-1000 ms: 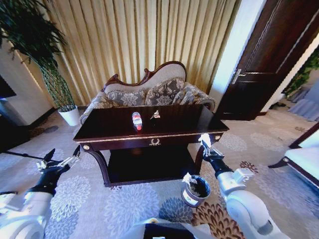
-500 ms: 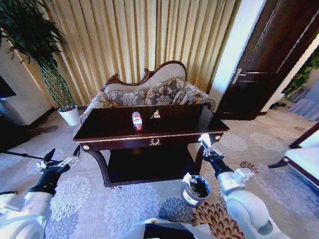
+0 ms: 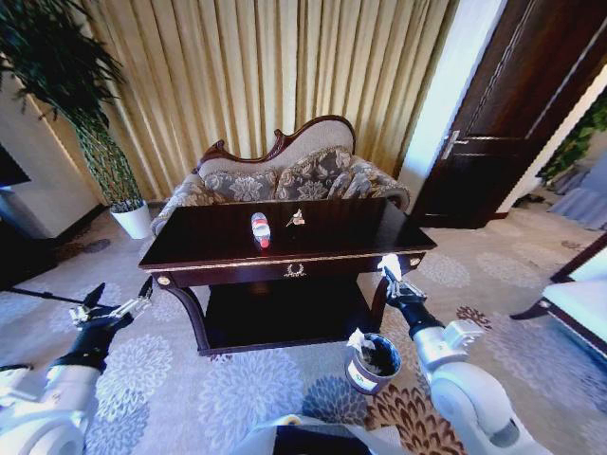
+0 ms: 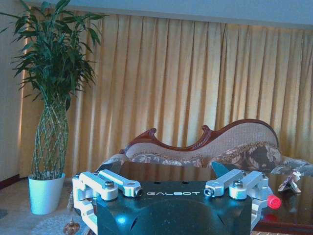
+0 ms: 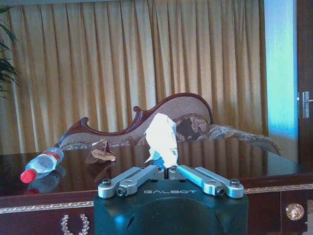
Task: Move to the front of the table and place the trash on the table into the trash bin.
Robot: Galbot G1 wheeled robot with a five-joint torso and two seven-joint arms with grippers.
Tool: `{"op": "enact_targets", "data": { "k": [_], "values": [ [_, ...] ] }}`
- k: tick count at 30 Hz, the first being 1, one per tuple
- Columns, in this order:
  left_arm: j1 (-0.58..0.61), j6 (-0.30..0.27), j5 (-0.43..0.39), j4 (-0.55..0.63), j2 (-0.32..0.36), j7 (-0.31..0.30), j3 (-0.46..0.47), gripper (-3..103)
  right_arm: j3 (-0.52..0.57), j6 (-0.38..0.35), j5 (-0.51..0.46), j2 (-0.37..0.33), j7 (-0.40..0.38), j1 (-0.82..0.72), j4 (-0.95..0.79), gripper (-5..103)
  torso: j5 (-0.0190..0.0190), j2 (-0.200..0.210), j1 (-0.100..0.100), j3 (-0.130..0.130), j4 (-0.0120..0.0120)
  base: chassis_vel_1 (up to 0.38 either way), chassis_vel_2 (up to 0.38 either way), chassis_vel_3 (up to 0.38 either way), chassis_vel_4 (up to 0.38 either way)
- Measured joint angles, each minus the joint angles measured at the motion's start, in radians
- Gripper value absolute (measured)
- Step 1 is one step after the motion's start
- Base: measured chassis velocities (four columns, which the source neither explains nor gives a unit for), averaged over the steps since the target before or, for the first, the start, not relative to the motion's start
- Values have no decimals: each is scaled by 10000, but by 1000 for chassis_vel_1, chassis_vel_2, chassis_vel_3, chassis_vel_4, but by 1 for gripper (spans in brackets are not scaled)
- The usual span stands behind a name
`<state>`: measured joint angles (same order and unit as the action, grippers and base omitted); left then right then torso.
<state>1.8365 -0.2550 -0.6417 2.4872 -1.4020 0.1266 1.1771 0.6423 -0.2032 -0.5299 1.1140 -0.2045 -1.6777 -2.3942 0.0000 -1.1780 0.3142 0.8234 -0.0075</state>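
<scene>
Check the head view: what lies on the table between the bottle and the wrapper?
Nothing: bare tabletop separates the bottle from the wrapper.

A: What does the right wrist camera catch?

B: The right claw (image 5: 165,165), fingers closed together, pinching a white crumpled paper wad (image 5: 162,138) that stands upright above the black housing.

A: And beyond it?

B: The dark glossy bench (image 5: 234,164), gold trim running along its front edge, a gold emblem (image 5: 73,225) low on the face. A clear plastic bottle (image 5: 42,164) with a red cap lies on its side on the top. Near it, apart from the bottle, sits a small crumpled brownish wrapper (image 5: 101,151).

A: The backdrop?

B: A carved sofa (image 5: 146,125) behind the bench, golden curtains (image 5: 127,63), and a dark door (image 5: 304,83) with a metal handle at the edge.
</scene>
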Motion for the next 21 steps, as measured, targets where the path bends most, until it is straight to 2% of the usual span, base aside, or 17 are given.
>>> {"op": "enact_targets", "data": {
  "k": [10, 13, 14, 15, 21],
  "values": [
    [-1, 0, 0, 0, 0, 0, 0, 100, 0, 0, 0, 0, 0, -1, 0, 0, 0, 0, 0, 0, 0, 0, 0, 0, 0],
    [-6, -25, -18, 10, 42, 1, 2, 100, 70, -6, 285, 108, 72, 122, 170, 0, -10, -1, 0, 0, 0, 0, 0, 0, 0],
    [-13, -41, -47, 21, 93, 1, 19, 100, 162, -33, 622, 286, 135, 359, 518, 0, 7, 0, 0, 0, -1, 0, 0, 0, 0],
    [-14, -46, -59, 25, 109, 1, 27, 100, 185, -37, 715, 337, 151, 438, 619, 0, 6, 1, -1, 0, 0, 0, 0, 0, 0],
    [-4, -51, -71, 25, 116, 33, 1, 100, 189, -59, 784, 403, 173, 575, 907, 0, -1, 0, 0, 0, 0, 0, 0, 0, 0]
  ]
}}
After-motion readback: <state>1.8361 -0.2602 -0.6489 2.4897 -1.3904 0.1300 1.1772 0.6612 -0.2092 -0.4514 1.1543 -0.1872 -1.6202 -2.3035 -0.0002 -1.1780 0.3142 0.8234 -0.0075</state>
